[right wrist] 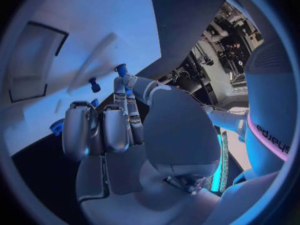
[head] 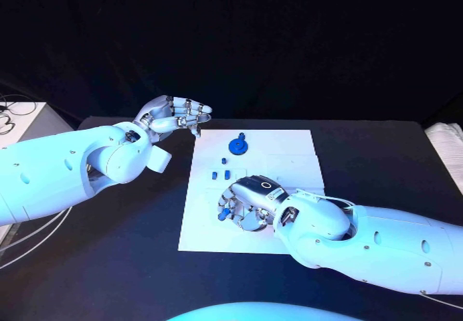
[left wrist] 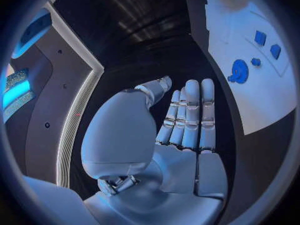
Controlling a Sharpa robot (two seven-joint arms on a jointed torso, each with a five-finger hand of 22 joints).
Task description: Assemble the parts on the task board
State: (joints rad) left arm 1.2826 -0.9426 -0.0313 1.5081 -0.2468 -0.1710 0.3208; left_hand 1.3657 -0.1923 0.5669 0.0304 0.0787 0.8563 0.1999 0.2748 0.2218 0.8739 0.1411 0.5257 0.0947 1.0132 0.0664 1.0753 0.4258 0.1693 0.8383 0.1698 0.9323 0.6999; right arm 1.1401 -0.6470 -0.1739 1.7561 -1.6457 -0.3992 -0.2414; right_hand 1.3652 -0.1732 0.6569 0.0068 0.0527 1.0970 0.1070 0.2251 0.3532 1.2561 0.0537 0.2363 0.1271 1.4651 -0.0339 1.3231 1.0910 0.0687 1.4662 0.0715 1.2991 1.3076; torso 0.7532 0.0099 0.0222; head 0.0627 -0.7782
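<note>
Black table (head: 116, 267) bears task board (head: 290, 144); right hand (head: 246, 200) is above its near half.

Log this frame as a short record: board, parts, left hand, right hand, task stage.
board: white task board in the middle of the black table
parts: round blue part on the far half; small blue pieces mid-board
left hand: left hand raised off the board's far left corner, fingers apart, holding nothing
right hand: right hand raised above the board's near half, fingers curled around one small blue part; grip unclear
task stage: parts lie loose, assembly not finished
</note>
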